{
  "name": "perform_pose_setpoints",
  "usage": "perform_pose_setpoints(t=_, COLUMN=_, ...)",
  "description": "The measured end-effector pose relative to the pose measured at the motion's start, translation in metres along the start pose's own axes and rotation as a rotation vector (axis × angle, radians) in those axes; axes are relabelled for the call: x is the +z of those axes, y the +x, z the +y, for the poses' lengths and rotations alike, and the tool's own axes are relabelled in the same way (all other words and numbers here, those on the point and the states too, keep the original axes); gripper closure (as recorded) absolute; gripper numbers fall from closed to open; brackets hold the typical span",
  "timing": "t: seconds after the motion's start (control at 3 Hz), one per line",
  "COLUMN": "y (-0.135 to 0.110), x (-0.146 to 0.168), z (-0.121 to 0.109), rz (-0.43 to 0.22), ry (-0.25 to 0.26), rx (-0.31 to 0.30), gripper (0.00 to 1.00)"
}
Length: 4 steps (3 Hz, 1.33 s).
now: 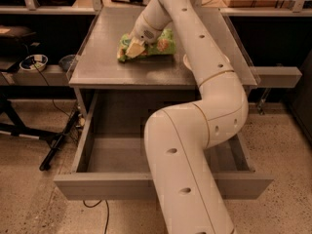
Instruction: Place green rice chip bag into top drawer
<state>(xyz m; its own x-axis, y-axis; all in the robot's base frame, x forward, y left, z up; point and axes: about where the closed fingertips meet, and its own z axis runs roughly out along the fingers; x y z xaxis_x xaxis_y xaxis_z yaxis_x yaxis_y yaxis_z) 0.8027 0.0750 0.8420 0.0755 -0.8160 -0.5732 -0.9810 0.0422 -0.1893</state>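
The green rice chip bag (163, 45) lies on the grey tabletop (107, 67), near the middle. My gripper (133, 47) is down on the bag's left end, touching it, and hides part of it. The top drawer (97, 185) below the tabletop is pulled out wide. Its inside floor (114, 152) shows bare on the left. My white arm (195, 155) reaches across the drawer and hides its middle and right part.
A white round bowl (187, 61) peeks out behind my arm, right of the bag. A low shelf at the left holds a small dish with cables (33, 62). Black stand legs (56, 140) lie on the speckled floor left of the drawer.
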Motion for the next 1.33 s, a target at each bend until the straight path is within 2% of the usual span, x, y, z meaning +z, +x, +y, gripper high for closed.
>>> perform_pose_setpoints(t=0.67, y=-0.004, x=-0.001, z=0.001, rz=-0.011, ry=-0.002, rx=-0.011, gripper=1.00)
perform_pose_setpoints(t=1.33, y=-0.029, x=-0.023, z=0.017, rz=-0.177, ry=-0.040, rx=-0.158, gripper=1.00)
